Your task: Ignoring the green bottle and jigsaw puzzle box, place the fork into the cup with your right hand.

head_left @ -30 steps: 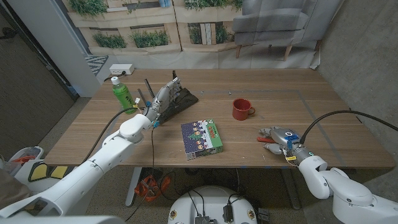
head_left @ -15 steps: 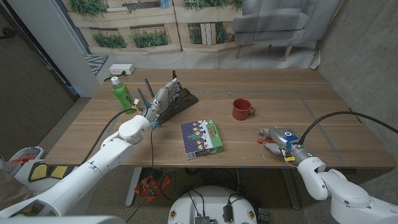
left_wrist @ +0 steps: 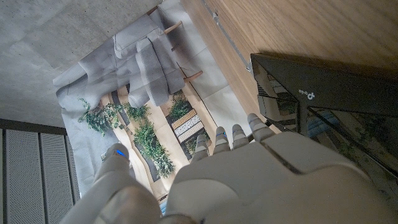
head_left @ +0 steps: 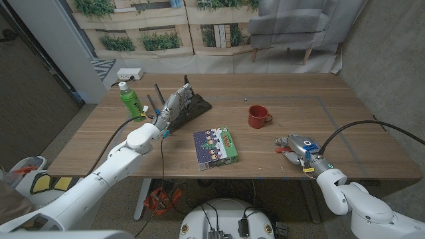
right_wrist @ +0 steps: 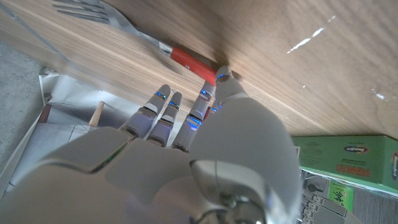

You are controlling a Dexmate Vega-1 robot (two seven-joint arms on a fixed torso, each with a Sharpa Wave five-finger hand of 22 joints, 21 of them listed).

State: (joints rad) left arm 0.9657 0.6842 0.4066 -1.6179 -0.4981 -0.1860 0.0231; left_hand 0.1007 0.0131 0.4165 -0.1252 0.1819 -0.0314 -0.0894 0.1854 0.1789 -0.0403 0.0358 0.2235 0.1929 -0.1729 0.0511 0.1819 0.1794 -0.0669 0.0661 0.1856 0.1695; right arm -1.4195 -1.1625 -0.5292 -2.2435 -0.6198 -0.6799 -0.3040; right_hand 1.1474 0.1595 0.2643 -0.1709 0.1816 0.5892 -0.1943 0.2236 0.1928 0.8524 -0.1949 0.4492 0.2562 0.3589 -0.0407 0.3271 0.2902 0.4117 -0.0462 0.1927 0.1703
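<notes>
1. Fork (right_wrist: 143,38) with a red handle lies on the wooden table (head_left: 292,99) right at the tips of the right hand's fingers (right_wrist: 163,104); in the right wrist view the metal tines point away from the hand and the red handle end sits just beside the fingertips.
2. Right hand (head_left: 297,147) is at the near right part of the table, fingers partly closed around the handle; whether they touch or grip it I cannot tell.
3. Red cup (head_left: 258,116) stands upright, well apart beyond the right fingers, handle toward the right.
4. Left hand (head_left: 174,106) has its fingers straight and close together, holding nothing, over a black device (left_wrist: 323,93).
5. Green bottle (head_left: 130,101) stands outward of the left fingers; the jigsaw puzzle box (head_left: 216,147) lies between the two hands.
</notes>
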